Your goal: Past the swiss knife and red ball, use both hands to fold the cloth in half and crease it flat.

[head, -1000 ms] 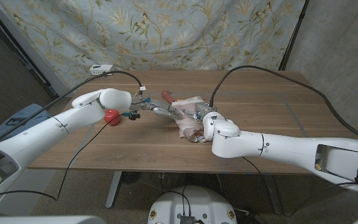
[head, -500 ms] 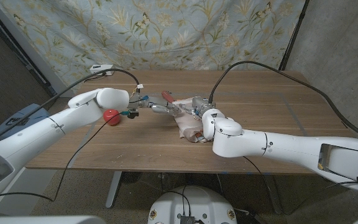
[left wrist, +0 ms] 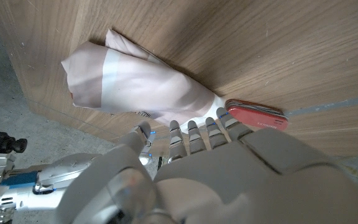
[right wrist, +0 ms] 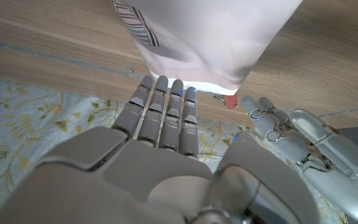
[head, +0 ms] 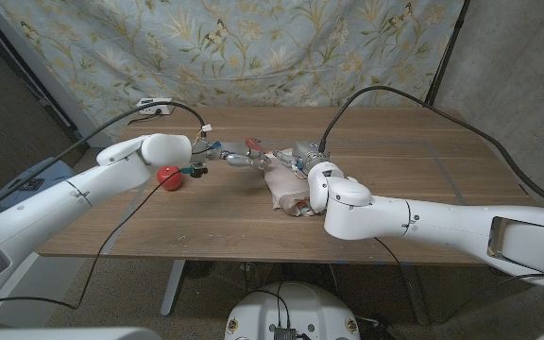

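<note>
The cloth (head: 286,187) lies bunched mid-desk (head: 423,203), the knife (head: 253,146) at its far left corner and the ball (head: 168,176) further left. Both hands, left (head: 237,160) and right (head: 297,161), reach its far edge with fingers straight, holding nothing.

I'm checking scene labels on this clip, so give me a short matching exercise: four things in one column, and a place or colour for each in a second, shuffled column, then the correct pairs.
Things:
1. red ball
2. cloth
3. swiss knife
4. power strip

Descriptions:
A. pale pink, rumpled, mid-table by the right hand
B. white, at the table's far left corner
C. round, beside the left arm's wrist
D. red, slim, lying by the left hand's fingertips

Pairs: 1-C, 2-A, 3-D, 4-B
</note>
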